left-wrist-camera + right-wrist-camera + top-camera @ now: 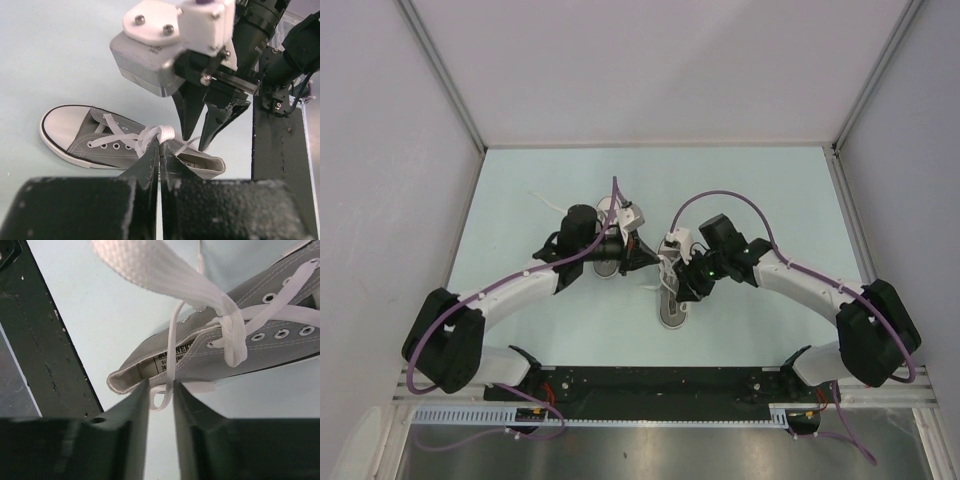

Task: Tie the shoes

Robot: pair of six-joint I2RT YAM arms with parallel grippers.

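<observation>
One grey shoe with a white toe cap stands upright on the pale table, its heel opening facing the grippers. My left gripper is shut, pinching a loop of white lace raised over the eyelets. My right gripper hovers at the heel of the same shoe with its jaws a little apart. A thin strand of lace hangs down between them and curls into a small loop. From above, the grippers meet over this shoe. The second shoe lies mostly hidden under my left arm.
A loose end of white lace trails on the table to the far left. The black base rail runs along the near edge and shows beside the shoe as a dark plate. White enclosure walls stand on three sides.
</observation>
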